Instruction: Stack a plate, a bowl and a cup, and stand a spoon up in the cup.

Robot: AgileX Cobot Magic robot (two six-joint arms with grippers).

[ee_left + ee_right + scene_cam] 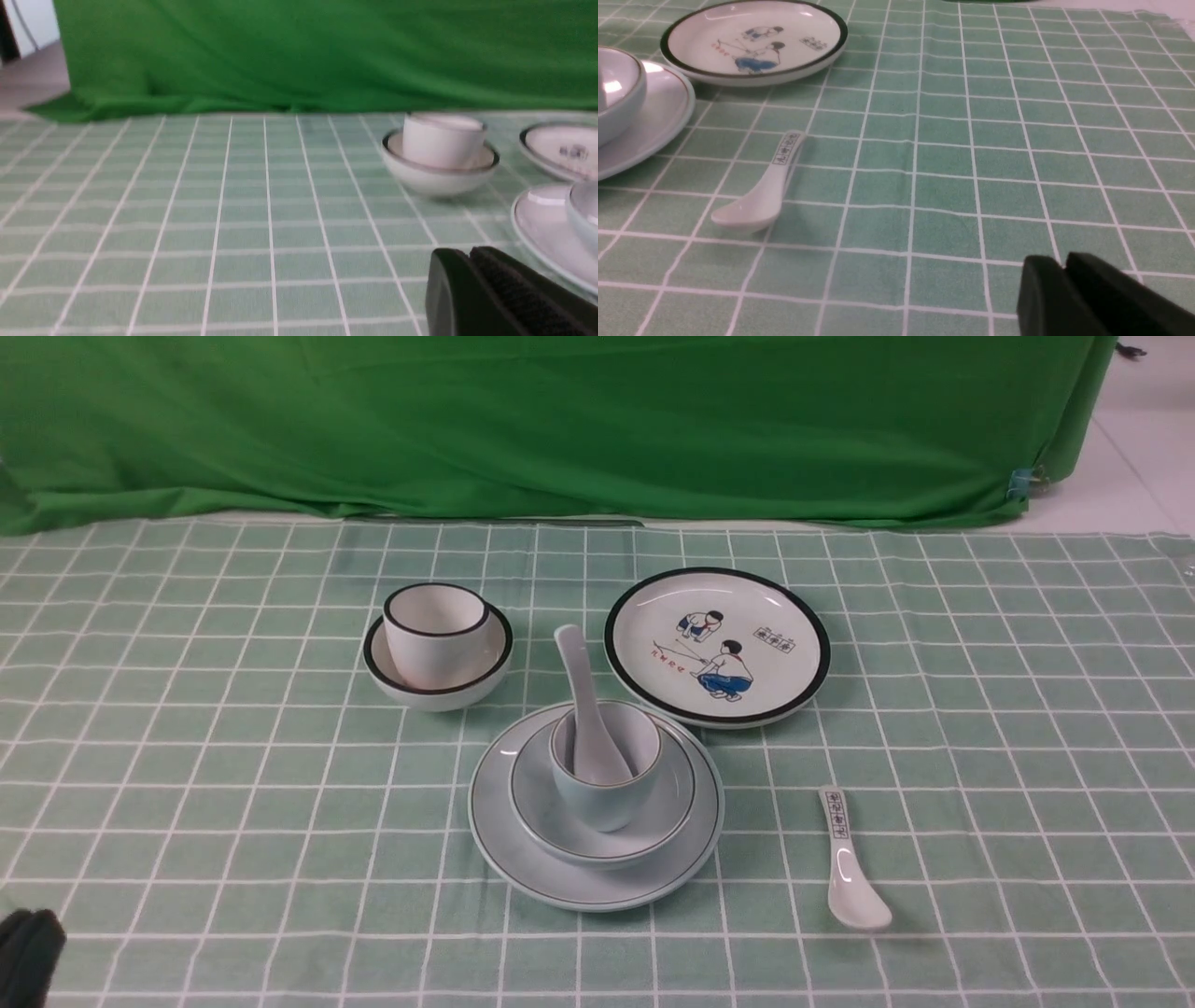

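Observation:
The plain plate (499, 845) lies at the middle of the table with the pale bowl (677, 798) on it and the cup (607, 803) inside the bowl. The plain white spoon (583, 695) stands in the cup, handle leaning back. My left gripper (30, 947) is at the near left corner, far from the stack. In the left wrist view this gripper (468, 254) is shut and holds nothing, with the plate (537, 224) beside it. My right gripper (1064, 263) has its fingers together over bare cloth, holding nothing; it is out of the front view.
A black-rimmed bowl (439, 681) with a white black-rimmed cup (434, 625) in it stands at the back left. A cartoon plate (717, 647) lies at the back right. A spoon with a printed handle (850, 868) lies to the right of the stack. A green curtain (560, 420) hangs behind.

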